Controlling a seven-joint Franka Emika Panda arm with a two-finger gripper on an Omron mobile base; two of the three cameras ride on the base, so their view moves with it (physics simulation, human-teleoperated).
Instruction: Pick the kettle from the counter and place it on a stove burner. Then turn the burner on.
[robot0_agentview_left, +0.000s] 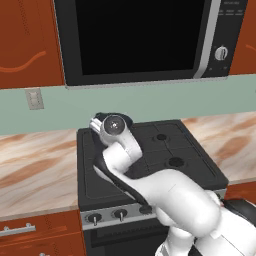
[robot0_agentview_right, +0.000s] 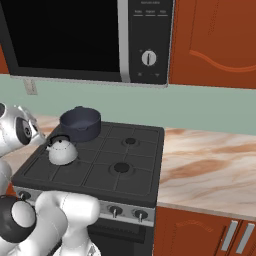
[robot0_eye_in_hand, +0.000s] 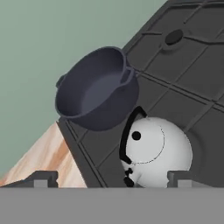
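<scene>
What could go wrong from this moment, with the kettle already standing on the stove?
1. The kettle stands close beside the pot; a careless retreat of the open gripper might push it against the pot.
2. The arm must still reach the knobs at the front; its bulky links could brush the kettle.
3. Turning the wrong knob would light another burner.
</scene>
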